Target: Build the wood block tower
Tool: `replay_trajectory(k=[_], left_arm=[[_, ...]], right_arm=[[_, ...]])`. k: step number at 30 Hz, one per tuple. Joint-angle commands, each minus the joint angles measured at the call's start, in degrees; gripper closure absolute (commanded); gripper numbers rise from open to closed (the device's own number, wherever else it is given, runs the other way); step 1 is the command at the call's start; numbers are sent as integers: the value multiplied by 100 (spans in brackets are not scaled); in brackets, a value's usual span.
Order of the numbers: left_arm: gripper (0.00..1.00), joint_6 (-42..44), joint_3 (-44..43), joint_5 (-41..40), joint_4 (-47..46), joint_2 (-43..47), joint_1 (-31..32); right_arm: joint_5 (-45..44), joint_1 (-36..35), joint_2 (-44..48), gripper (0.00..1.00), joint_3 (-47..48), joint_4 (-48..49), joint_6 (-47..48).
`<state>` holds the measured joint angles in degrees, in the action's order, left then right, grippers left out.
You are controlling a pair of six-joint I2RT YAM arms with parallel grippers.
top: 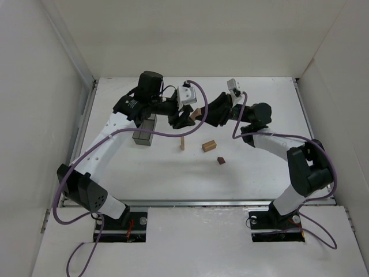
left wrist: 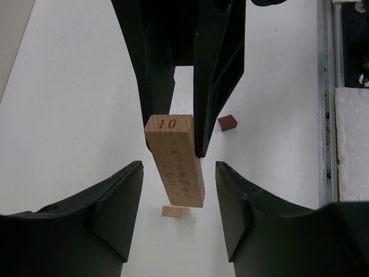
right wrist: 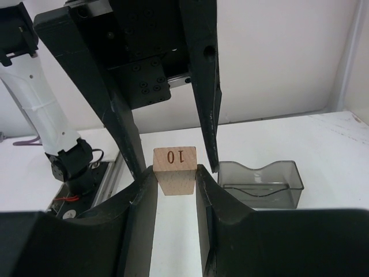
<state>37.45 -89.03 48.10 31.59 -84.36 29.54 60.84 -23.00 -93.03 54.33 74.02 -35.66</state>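
Note:
A long light-tan wooden block (right wrist: 174, 170) stamped "10" is clamped at one end between my right gripper's (right wrist: 174, 168) fingers and held in the air over the table's far middle (top: 196, 113). My left gripper (left wrist: 178, 167) faces it, jaws open, one finger on each side of the block's free end (left wrist: 176, 158) without touching it. On the table below are an upright tan block (top: 182, 143), a tan block lying flat (top: 209, 146) and a small dark reddish-brown block (top: 221, 160). The reddish block (left wrist: 228, 123) and a tan block (left wrist: 174, 211) also show in the left wrist view.
A dark translucent grey box (top: 145, 131) stands on the table under the left arm, also seen in the right wrist view (right wrist: 259, 183). White walls enclose the table on three sides. A metal rail (left wrist: 327, 104) runs along the table's near edge.

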Motion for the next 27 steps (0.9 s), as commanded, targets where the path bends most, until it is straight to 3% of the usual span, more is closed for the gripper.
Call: replay_trajectory(k=[1, 2, 5, 10, 11, 13, 15, 16, 17, 18, 23, 25, 27], left_arm=[[49, -19, -123, 288, -31, 16, 17], [44, -19, -123, 288, -31, 16, 17], [45, -19, -123, 288, 31, 16, 17], [73, -19, -184, 350, 31, 16, 17], [86, -71, -184, 350, 31, 16, 17], [99, -141, -184, 297, -21, 16, 17], [100, -221, -184, 218, -22, 16, 17], [100, -221, -184, 105, -22, -36, 17], [100, -38, -245, -123, 30, -89, 17], [100, 120, -403, -264, 353, -151, 17], [100, 1052, -1492, -1808, 2146, -1255, 17], [100, 1281, -1791, -2180, 2796, -1521, 17], [100, 1413, -1793, -2653, 2948, -1663, 17]], right_arm=[[-72, -90, 224, 85, 228, 2978, -82], [-72, -90, 224, 85, 289, 2978, -82], [-72, -90, 224, 85, 289, 2978, -82], [-20, -90, 224, 85, 289, 2978, -82], [-19, -90, 224, 85, 289, 2978, -134], [41, -142, 172, 85, 289, 2978, -195], [42, -143, 172, 73, 289, 2891, -309], [42, -143, 172, 49, 341, 2725, -310], [42, -143, 172, 33, 342, 2192, -362], [94, -143, 172, 0, 394, 1917, -363], [524, 225, 425, 0, 105, 1133, -110], [753, 453, 549, 0, 35, 292, 189], [920, 603, 838, 0, 34, -743, 1255]])
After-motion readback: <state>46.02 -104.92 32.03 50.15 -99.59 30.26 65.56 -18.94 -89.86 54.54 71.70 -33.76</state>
